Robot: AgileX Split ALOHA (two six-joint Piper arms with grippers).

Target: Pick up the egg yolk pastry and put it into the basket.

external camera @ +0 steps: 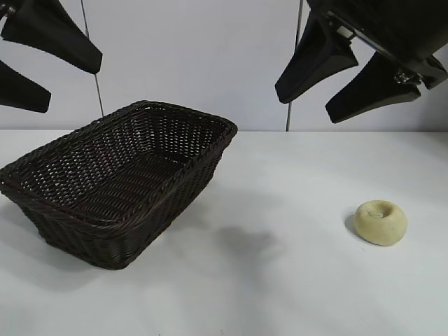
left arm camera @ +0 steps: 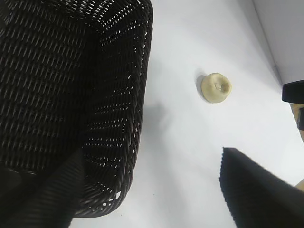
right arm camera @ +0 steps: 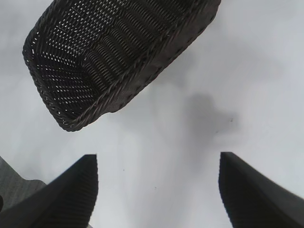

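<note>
Now, pastry: the egg yolk pastry (external camera: 381, 222) sits on the white table (external camera: 280, 280) toward the exterior view's right, dimple up, nothing touching it.
Basket: the basket (external camera: 119, 183) stands on the left half of the table, turned at an angle so one corner points toward the back wall; nothing shows inside it.
Gap between them: a broad strip of bare table separates the basket's near-right wall from the pastry; they are well apart.
Left gripper: the left gripper (external camera: 49, 70) hangs high at the upper left, above the basket's left end, fingers spread wide and holding nothing.
Right gripper: the right gripper (external camera: 329, 91) hangs at the upper right, above and behind the pastry, jaws wide apart and bare.
Room around the pastry: open table on every side of it in the left wrist view (left arm camera: 216, 87); the table's far edge runs beyond it there.
Basket rim: the braided rim is unobstructed where it shows in the right wrist view (right arm camera: 118, 57).
</note>
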